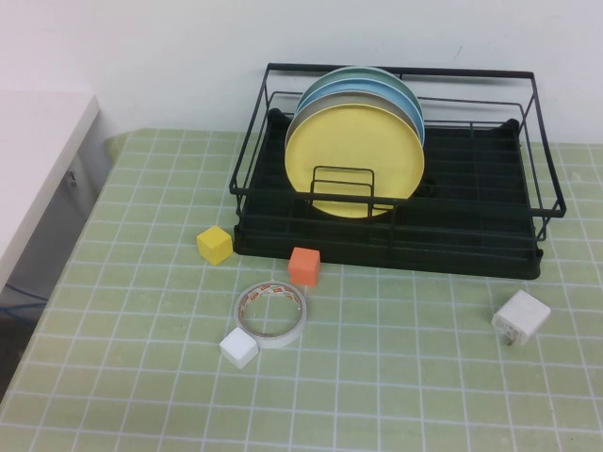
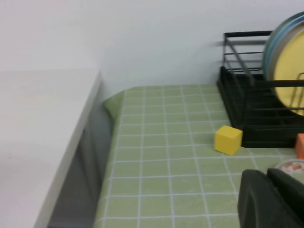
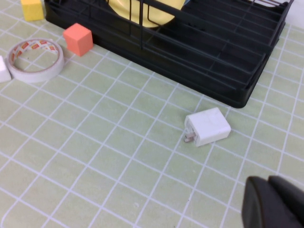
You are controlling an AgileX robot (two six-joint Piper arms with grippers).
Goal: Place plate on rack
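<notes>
Plate (image 1: 353, 158) upright in rack (image 1: 490, 221); left gripper (image 2: 273, 199) and right gripper (image 3: 275, 202) apparently closed, empty

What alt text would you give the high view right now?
A yellow plate stands upright in a black rack, in front of other plates. Yellow, orange and white cubes, a tape roll and a white charger lie on the green checked table; neither gripper shows.

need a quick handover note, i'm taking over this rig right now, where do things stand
Left tool: seen only in its wrist view, raised over the table's left side, holding nothing.
Right tool: likewise, near the white charger, holding nothing.
Yellow plate: upright in the black rack, in front of the grey and blue plates.
Done: plate is on the rack.
Left: nothing apparent.
</notes>
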